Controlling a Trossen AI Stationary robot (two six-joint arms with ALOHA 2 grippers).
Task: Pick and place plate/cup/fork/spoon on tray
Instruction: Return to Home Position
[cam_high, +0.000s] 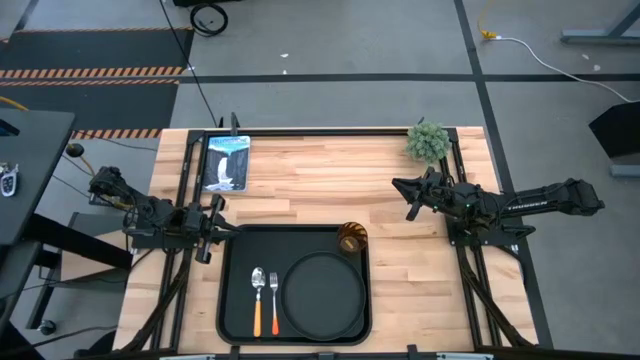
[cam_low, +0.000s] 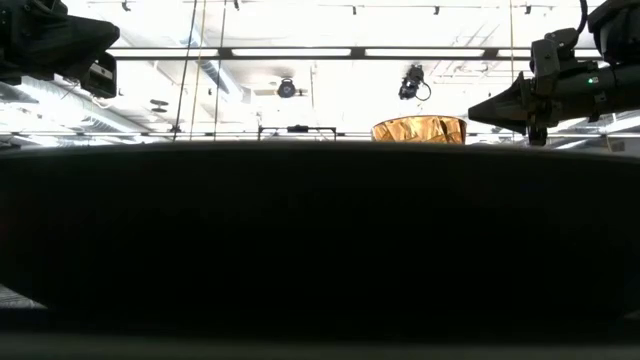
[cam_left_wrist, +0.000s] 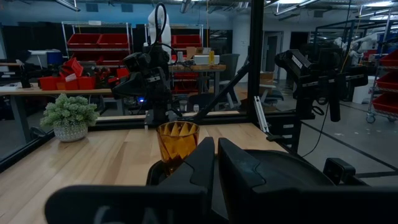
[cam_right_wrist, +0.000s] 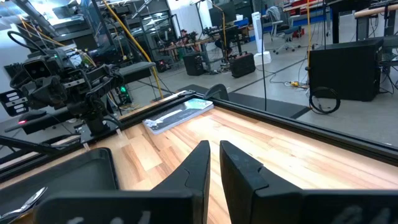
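The tray (cam_high: 238, 258) lies at the middle of the bench's (cam_high: 330, 175) near edge, the one at the bottom of the high view. The plate (cam_high: 322, 295) fills the tray's right half. The cup (cam_high: 351, 238) stands upright in the tray's far right corner, just beside the plate. The spoon (cam_high: 257, 300) and fork (cam_high: 274, 300) lie side by side on the tray's left half, handles toward the near edge, with the spoon on the outer side.

The left gripper (cam_left_wrist: 216, 148) hangs at the tray's far left corner. Its fingers are closed to a thin gap and hold nothing. The right gripper (cam_right_wrist: 214, 148) hangs above bare wood beyond the tray's far right corner, closed the same way and empty.

A small plant (cam_high: 428, 142) sits at the bench's far right corner, and a flat picture board (cam_high: 226, 162) lies at the far left.
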